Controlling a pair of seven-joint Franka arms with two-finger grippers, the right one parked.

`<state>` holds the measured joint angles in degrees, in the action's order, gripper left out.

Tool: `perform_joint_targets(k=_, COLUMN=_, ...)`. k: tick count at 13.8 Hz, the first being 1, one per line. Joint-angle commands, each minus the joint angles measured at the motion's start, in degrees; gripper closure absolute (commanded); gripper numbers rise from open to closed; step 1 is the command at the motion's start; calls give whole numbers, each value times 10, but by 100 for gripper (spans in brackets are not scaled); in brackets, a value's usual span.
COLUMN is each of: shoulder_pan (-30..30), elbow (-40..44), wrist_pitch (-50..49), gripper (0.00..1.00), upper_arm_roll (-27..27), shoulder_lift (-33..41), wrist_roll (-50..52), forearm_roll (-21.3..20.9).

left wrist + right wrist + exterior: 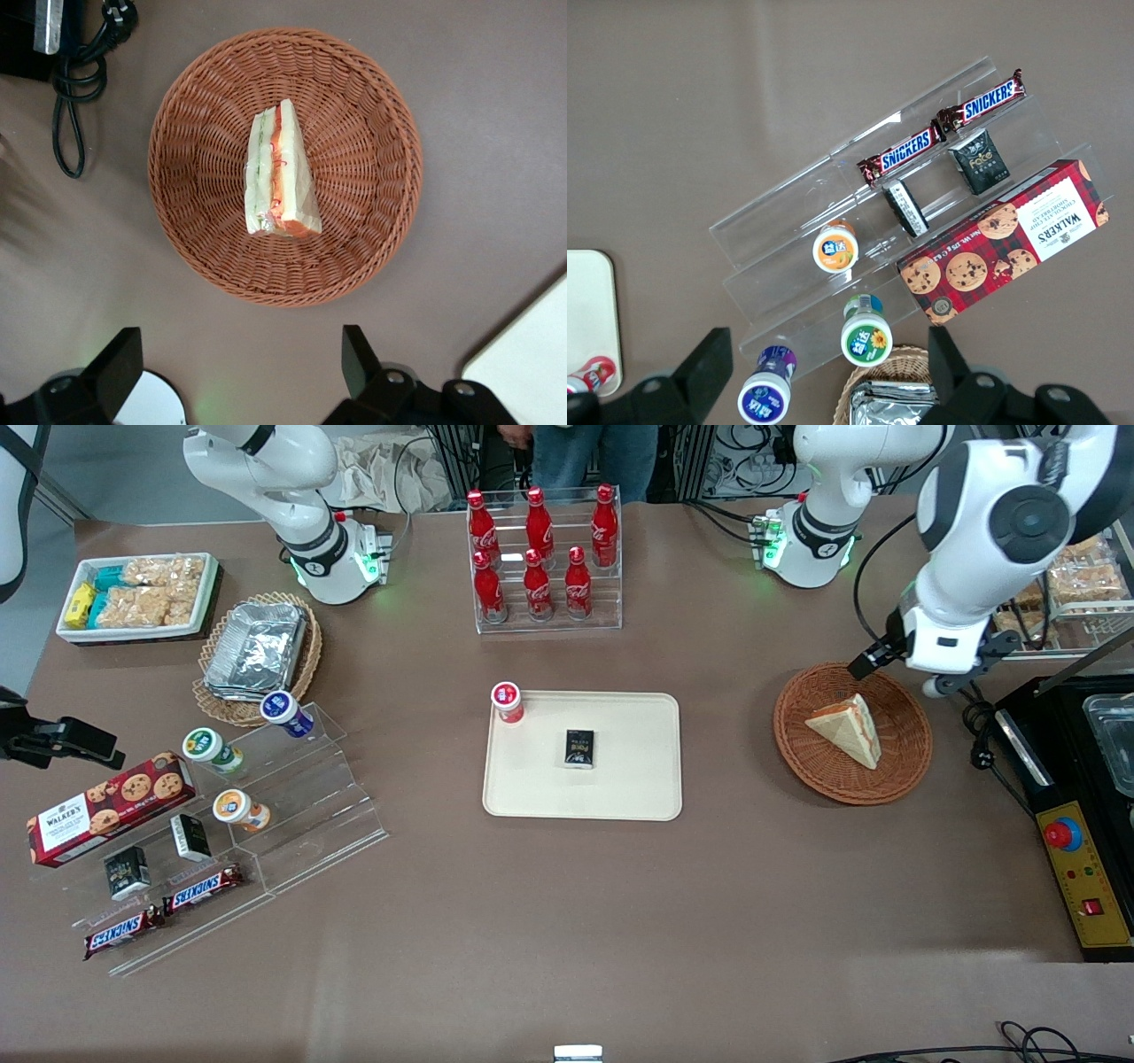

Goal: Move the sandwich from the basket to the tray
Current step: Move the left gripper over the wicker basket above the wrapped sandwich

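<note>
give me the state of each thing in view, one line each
sandwich: lying in the basket, not gripped
basket: upright on the table, holds only the sandwich
tray: flat on the table, carries a small black box and a red-capped cup at its corner
small black box: lying on the tray
red-capped cup: standing on the tray's corner
tool: open, empty, above the basket's edge

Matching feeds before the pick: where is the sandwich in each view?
Front view: sandwich lies in the basket, toward the working arm's end, beside the tray; the claw hangs above the basket's rim.
Left wrist view: sandwich in the basket's middle, open claw clear of it.
Right wrist view: not in it.
Shared landmark: the basket.
</note>
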<state>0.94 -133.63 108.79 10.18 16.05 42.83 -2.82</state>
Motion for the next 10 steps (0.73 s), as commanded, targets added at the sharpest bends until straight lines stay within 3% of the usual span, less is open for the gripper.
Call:
perform_joint_targets(k=1, shoulder_pan=8, elbow=-73, wrist_pitch=68, gripper=0, upper_arm_roll=0, shoulder_lift=34, wrist_roll=15, forearm_roll=-10)
perform_joint_targets(k=5, shoulder_pan=21, elbow=-136, wrist_pitch=169, gripper=0, upper_arm_roll=-2, shoulder_lift=28, wrist_roll=15, forearm_roll=-10)
perform_joint_targets(k=10, shoulder_pan=22, elbow=-152, wrist_pitch=236, gripper=0, upper_arm_roll=0, shoulder_lift=-42, wrist_roll=23, forearm_roll=-10)
